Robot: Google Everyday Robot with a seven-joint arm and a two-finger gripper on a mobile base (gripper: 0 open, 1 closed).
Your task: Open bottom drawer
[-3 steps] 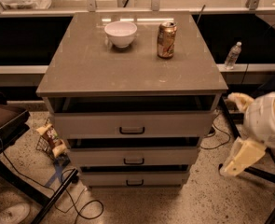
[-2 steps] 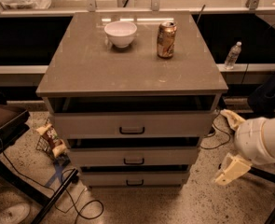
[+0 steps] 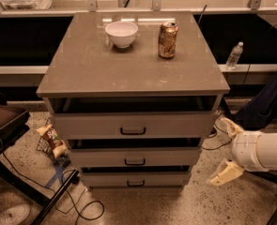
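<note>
Bottom drawer (image 3: 105, 179), at 6 o'clock of the cabinet (image 3: 105, 69), appears unopened, its handle (image 3: 135, 183) untouched; the gripper (image 3: 226, 150), spread wide and empty, hangs at its 3 o'clock, well apart.

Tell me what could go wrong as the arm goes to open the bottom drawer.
The gripper hangs open right of the cabinet, off to the side of the bottom drawer; its small handle sits close below the middle drawer handle, so it might catch the wrong one. A hard tug could shake the cabinet and tip the can on top. Cables on the floor in front could snag.
</note>
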